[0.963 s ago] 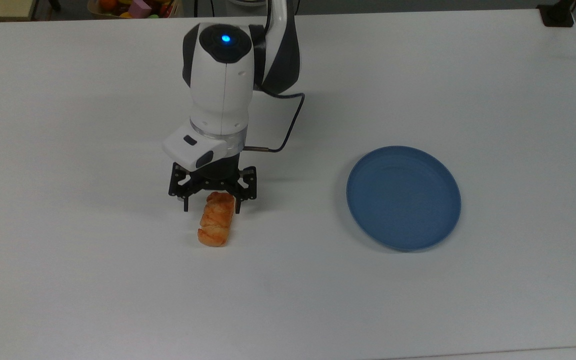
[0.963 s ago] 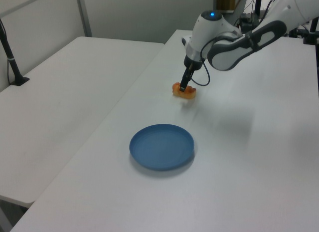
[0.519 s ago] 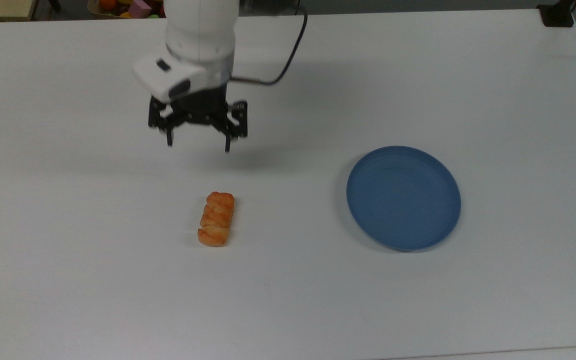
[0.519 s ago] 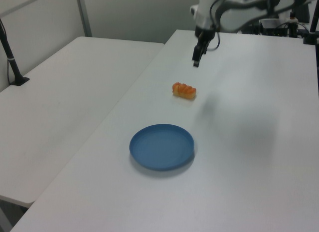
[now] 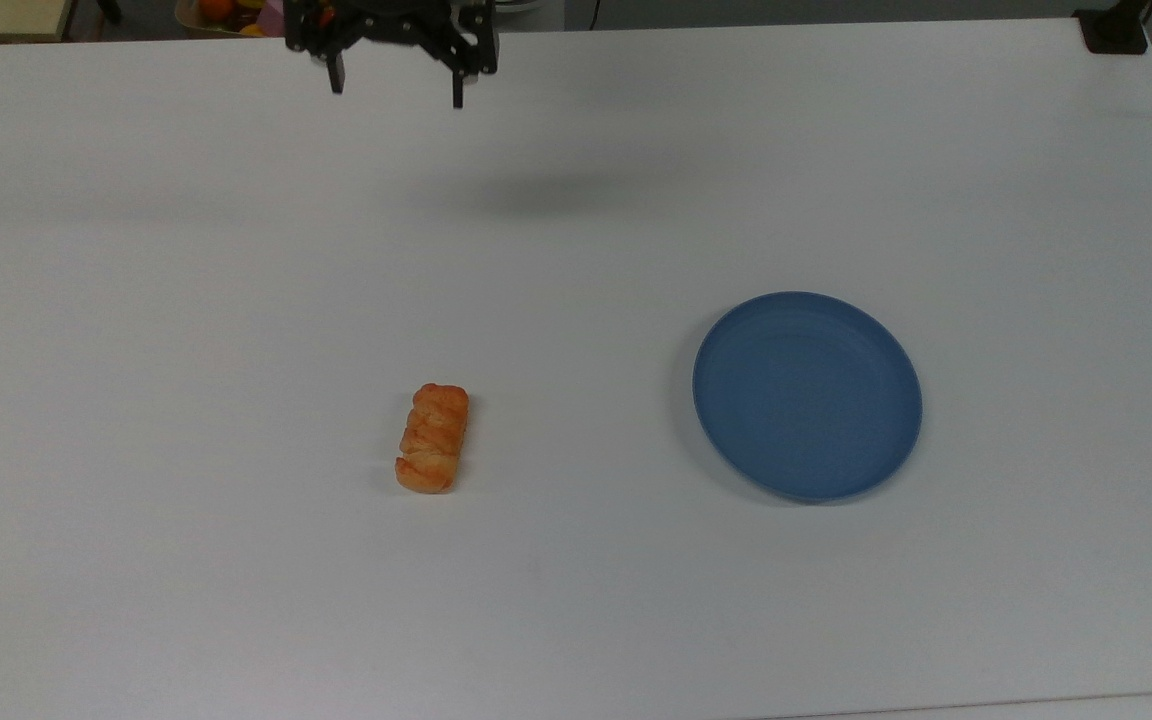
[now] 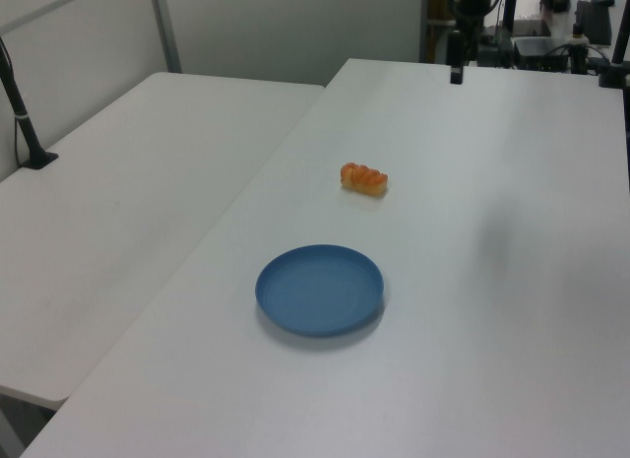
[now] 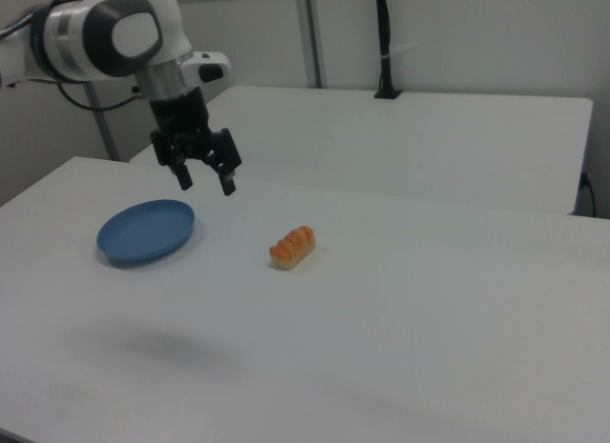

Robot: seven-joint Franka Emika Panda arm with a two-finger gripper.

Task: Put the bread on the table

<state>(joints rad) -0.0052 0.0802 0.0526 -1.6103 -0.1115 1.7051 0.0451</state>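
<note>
While the bread (image 5: 432, 438) lies flat on the white counter (image 5: 576, 600), nothing touches it: the small golden-orange roll rests on its own with its braided top up, its long axis running roughly up and down in the top view. To the top view's right of it, well apart, sits a round blue plate (image 5: 807, 395) with nothing on it; in the left view the plate (image 6: 319, 289) is nearer the camera than the bread (image 6: 364, 177), and in the right view the plate (image 7: 146, 231) is to the right view's left of the bread (image 7: 293, 247). High above the counter and well away from the roll hangs the gripper (image 5: 395, 92), at the top edge of the top view, its jaws spread wide and holding nothing; a soft shadow lies on the counter below it. The right view shows the gripper (image 7: 206, 183) pointing down from the white and grey arm (image 7: 110, 33), raised clear of the counter between plate and bread as that camera sees it. Beyond the counter in the left view stands a second white table (image 6: 118, 182), beside the first
</note>
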